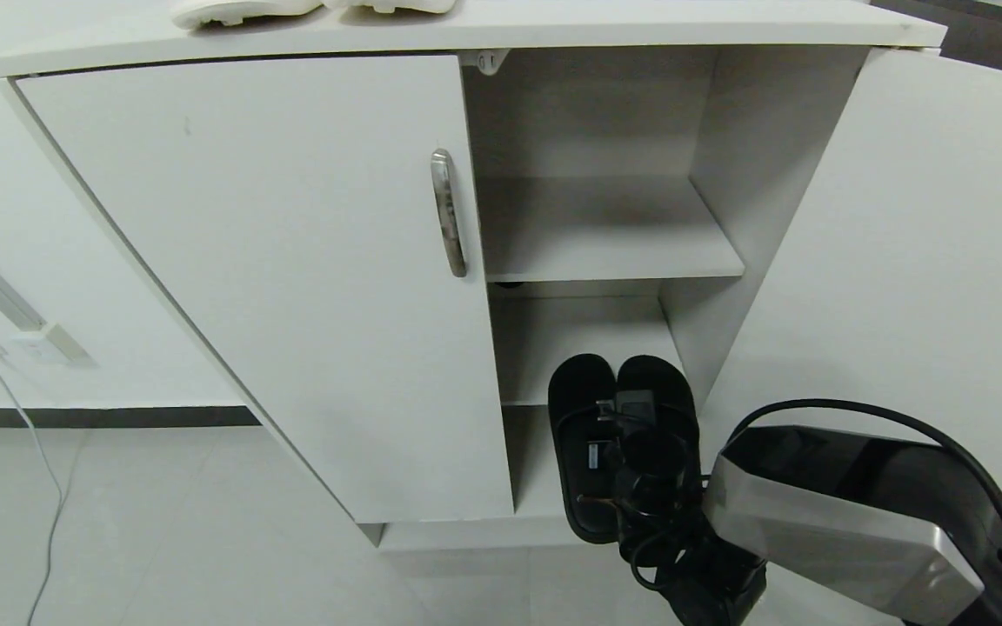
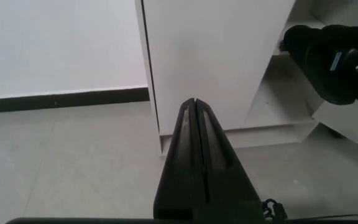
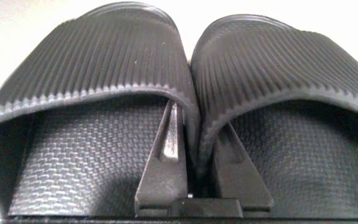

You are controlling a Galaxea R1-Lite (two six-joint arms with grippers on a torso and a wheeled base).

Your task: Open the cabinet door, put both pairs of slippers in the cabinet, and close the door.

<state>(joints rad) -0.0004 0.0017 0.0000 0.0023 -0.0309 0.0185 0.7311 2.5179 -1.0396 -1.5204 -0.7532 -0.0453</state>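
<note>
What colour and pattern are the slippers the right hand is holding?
Black slippers, ribbed straps over cross-hatched footbeds; the right wrist view shows it best.

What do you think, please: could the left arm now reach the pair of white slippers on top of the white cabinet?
Probably yes: the left gripper, jaws shut and empty, hangs low, and nothing covers the white slippers above.
</note>
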